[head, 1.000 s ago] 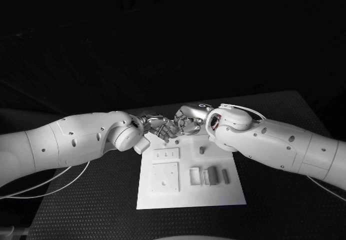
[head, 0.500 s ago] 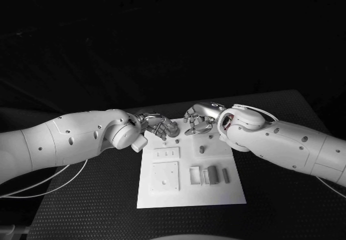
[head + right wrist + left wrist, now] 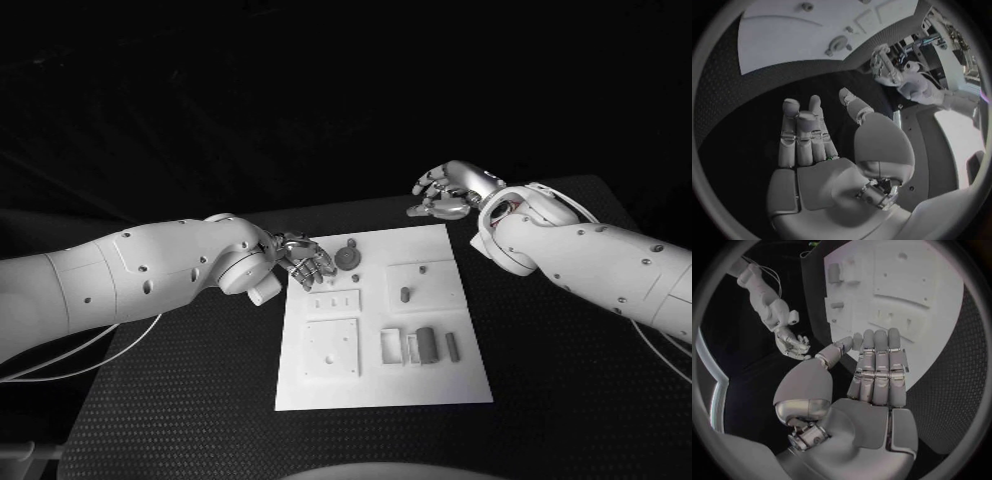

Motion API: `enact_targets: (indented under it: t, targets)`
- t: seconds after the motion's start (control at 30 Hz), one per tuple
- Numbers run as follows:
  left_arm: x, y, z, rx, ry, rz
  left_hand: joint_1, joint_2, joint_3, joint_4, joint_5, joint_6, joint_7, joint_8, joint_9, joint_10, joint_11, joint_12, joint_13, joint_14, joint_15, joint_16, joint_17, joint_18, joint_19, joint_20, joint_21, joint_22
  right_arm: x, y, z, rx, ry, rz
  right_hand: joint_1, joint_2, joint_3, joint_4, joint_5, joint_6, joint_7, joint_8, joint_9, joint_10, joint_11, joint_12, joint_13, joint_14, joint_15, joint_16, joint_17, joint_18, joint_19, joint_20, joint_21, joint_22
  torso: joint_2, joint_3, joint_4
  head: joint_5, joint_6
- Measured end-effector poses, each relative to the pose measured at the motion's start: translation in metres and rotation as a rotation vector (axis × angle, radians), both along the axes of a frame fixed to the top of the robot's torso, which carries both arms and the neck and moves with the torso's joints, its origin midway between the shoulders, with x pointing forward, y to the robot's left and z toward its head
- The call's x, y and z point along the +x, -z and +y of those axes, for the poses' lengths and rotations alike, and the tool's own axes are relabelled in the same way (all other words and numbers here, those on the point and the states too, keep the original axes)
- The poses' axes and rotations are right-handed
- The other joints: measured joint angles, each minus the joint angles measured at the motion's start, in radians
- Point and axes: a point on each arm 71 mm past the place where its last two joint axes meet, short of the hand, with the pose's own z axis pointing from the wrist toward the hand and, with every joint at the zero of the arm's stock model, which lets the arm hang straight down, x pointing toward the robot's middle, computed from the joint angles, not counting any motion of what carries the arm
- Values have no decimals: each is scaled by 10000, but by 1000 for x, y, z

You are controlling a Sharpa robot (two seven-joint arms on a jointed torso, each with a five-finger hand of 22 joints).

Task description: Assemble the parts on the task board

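Left hand [image 3: 306, 262] empty beside task board [image 3: 433, 385]; right hand [image 3: 453, 190] seemingly empty.

Dim scene with a dark surround; light from above brightens the task board [image 3: 382, 390] and white arms. Wrist views bend straight edges strongly toward their dark circular rims; detail stays sharp.
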Motion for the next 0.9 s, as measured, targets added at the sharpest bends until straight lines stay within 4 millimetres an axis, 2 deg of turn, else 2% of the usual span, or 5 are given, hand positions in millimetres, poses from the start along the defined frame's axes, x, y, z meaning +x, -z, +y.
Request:
enact_targets:
  t: [0.13, 0.3, 0.37, 0.4, 0.9]
  targets:
    - [4, 5, 1, 500, -57, 36, -144, 32, -8, -6, -46, 8, 7, 60, 0, 33, -32, 118, 176, 21, -22, 125, 184, 0, 26, -26, 18, 114, 6, -4, -15, 1109, 694, 181, -35, 115, -57, -57, 0, -1, 0, 0, 17, 35, -36, 0, 23, 38, -38, -1, 0, -3, -39, -40, 0, -1, 4, 0, -8, -26, -41]
    - [2, 15, 1, 973, 31, 138, -281, -8, -9, -7, 186, 36, 36, 233, 1, 146, -144, 370, 447, 110, -110, 505, 337, -1, 142, -142, 196, 371, 7, -6, -22, 1909, 1049, 315, -49, 208, -125, -125, 0, -29, -5, 0, 36, 34, -36, 0, 24, 1, -74, -27, -38, -14, -159, -24, 1, -1, 11, 5, -6, -108, -66]
    - [2, 18, 1, 1110, 30, 149, -315, -39, -9, -7, 236, 37, 36, 234, 15, 146, -145, 413, 504, 110, -110, 541, 337, 0, 142, -142, 197, 424, 7, -7, -22, 2088, 1082, 323, -49, 208, -125, -125, 0, -31, -5, 0, 36, 34, -36, 0, 24, 1, -74, -49, -38, -15, -165, -21, 1, -2, 12, 10, -4, -141, -54]
    - [2, 19, 1, 1187, 37, 149, -339, -61, -8, -5, 296, 36, 36, 234, 432, 147, -145, 457, 539, 110, -110, 590, 337, -1, 142, -142, 197, 455, 7, -8, -22, 2194, 1083, 317, -48, 208, -125, -125, 0, -31, -5, 0, 36, 34, -36, 0, 24, 1, -74, -49, -38, -16, -165, -20, 1, -2, 12, 10, -4, -153, -53]
    - [-2, 29, -6, 1869, 257, 168, -566, -173, 17, 41, 690, 90, 89, 431, 670, 258, -254, 892, 923, 237, -237, 1098, 382, -3, 320, -317, 432, 772, 8, -24, -14, 2758, 911, 180, -101, 260, -236, -179, 0, -74, 2, 0, 44, 32, -37, -48, -4, -51, -22, -49, -51, -16, -204, 19, -54, -3, 1, -12, 13, -174, -175]
